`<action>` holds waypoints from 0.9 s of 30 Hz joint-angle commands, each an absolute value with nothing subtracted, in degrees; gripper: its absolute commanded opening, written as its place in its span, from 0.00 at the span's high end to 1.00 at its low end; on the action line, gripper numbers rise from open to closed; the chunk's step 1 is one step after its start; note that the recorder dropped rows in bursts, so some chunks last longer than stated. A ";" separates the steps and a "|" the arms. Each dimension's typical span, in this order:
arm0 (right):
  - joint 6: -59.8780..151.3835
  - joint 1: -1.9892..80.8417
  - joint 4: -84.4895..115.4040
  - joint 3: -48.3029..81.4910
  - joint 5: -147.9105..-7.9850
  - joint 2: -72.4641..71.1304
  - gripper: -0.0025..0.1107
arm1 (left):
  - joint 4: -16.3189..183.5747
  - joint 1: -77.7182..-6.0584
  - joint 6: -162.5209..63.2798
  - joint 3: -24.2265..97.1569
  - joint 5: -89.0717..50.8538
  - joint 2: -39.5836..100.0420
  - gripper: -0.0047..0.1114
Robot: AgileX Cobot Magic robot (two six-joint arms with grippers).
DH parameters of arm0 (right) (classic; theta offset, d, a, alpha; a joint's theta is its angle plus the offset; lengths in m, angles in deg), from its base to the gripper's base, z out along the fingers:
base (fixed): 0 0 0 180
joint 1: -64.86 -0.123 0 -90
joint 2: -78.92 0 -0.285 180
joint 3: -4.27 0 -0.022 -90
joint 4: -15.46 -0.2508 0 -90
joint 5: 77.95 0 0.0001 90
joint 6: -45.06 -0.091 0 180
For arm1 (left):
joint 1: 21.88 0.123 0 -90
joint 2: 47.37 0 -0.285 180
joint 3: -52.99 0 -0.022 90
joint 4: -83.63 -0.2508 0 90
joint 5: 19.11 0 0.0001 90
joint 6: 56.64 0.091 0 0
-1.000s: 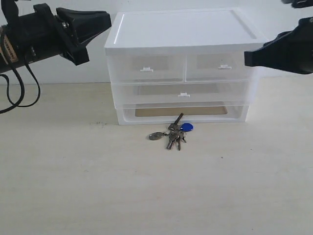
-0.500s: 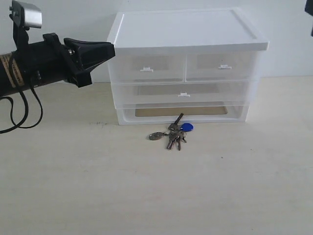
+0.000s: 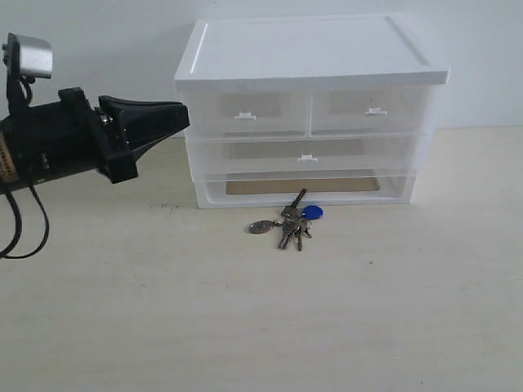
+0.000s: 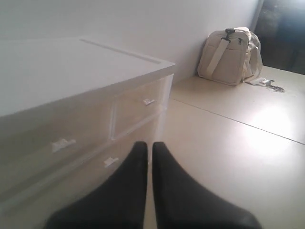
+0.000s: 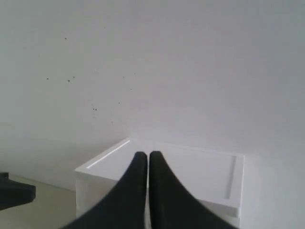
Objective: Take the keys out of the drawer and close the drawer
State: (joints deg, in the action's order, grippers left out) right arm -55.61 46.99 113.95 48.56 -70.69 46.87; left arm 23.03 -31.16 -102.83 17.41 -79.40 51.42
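Note:
The keys [image 3: 292, 222], grey metal with a round blue fob and an oval tag, lie on the table just in front of the white cabinet [image 3: 306, 57]. Both small translucent drawers, left [image 3: 245, 113] and right [image 3: 372, 109], sit flush in the cabinet's top row. My left gripper [image 3: 184, 116] hovers shut and empty at the cabinet's left side, level with the top row; in the left wrist view [image 4: 149, 146] its black fingers point along the cabinet front. My right gripper [image 5: 148, 155] is shut and empty, high above the cabinet top [image 5: 200, 169], and is outside the exterior view.
A wider full-width drawer [image 3: 307, 155] sits under the top row, with an open slot [image 3: 302, 186] at the cabinet's base. A beige bag [image 4: 230, 56] stands against the wall beyond the cabinet. Bare table [image 3: 261, 318] lies in front.
The left arm has dropped lower and drawn back slightly to the left beside the cabinet. The right gripper, at the cabinet's upper right a second ago, has left the exterior view.

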 commanded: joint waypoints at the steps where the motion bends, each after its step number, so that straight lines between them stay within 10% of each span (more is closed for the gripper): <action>1: -55.55 47.03 113.76 48.90 -69.24 48.99 0.98 | 22.70 -31.03 -101.40 12.77 -79.89 43.81 0.92; 27: -55.33 47.03 113.72 50.76 -60.12 62.53 0.98 | 36.71 -31.03 -100.77 -13.42 -67.07 -16.11 0.92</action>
State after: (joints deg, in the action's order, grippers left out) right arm -55.26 46.99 113.81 50.60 -62.05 61.42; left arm 35.26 -31.16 -100.95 -11.34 -68.20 -11.06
